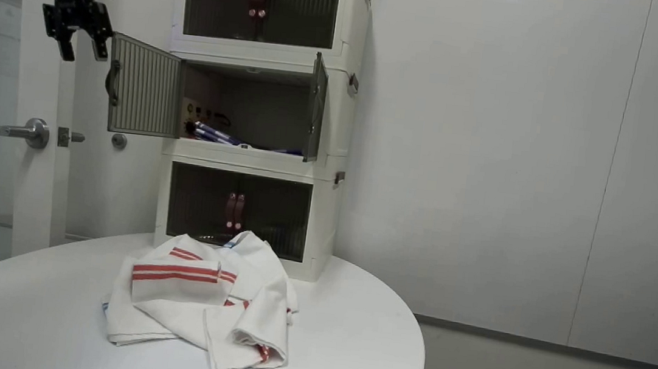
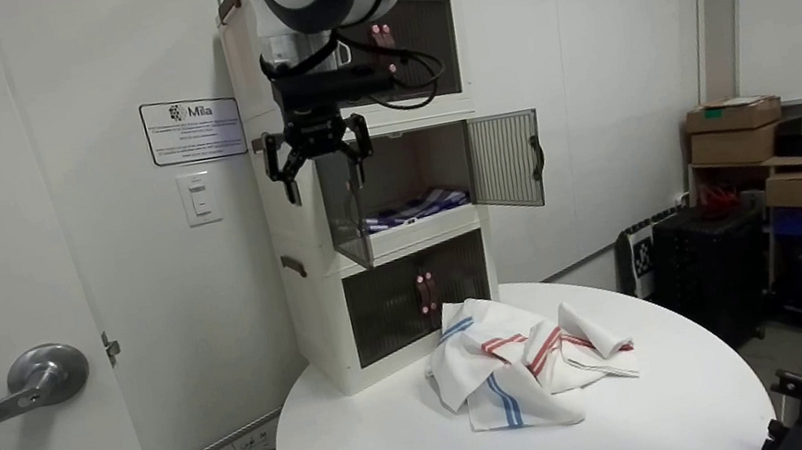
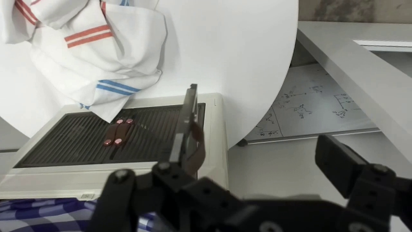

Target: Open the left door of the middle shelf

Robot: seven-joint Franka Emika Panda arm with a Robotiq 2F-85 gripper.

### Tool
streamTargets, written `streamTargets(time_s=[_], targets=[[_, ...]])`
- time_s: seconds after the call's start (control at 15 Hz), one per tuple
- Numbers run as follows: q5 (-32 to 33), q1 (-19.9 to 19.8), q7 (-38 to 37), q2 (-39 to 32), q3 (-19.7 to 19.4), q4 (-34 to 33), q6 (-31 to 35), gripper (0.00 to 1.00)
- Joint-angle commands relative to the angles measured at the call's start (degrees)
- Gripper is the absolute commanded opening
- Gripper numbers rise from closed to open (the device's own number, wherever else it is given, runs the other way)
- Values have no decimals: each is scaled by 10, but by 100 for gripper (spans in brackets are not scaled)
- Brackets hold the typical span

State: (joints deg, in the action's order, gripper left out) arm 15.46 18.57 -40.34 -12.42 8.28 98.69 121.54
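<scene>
Fingers [image 1: 67,50] stand wide apart, nothing held, left of the middle shelf [image 1: 266,111] in an exterior view; left door [image 1: 146,89] hangs swung out from shelf's left edge. Likely light, stiff, crackable; grip strap handle [image 1: 112,82]. In an exterior view, checked cloth [image 2: 421,206] shows inside shelf, strap handle on open door. Wrist view shows its brown outer side.

Black hand [image 1: 83,53], white cloth [image 1: 200,302] (red, blue stripes)
</scene>
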Motion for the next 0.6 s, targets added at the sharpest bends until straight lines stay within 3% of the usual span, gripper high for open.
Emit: streamTargets(time_s=[0.0, 0.33, 0.47, 0.53], targets=[[6, -6, -25, 51, 0, 85, 52, 100], [4, -25, -29, 114, 2, 174, 45, 100], [11, -3, -62, 99, 28, 109, -43, 100], [7, -1, -60, 112, 37, 107, -69, 100]])
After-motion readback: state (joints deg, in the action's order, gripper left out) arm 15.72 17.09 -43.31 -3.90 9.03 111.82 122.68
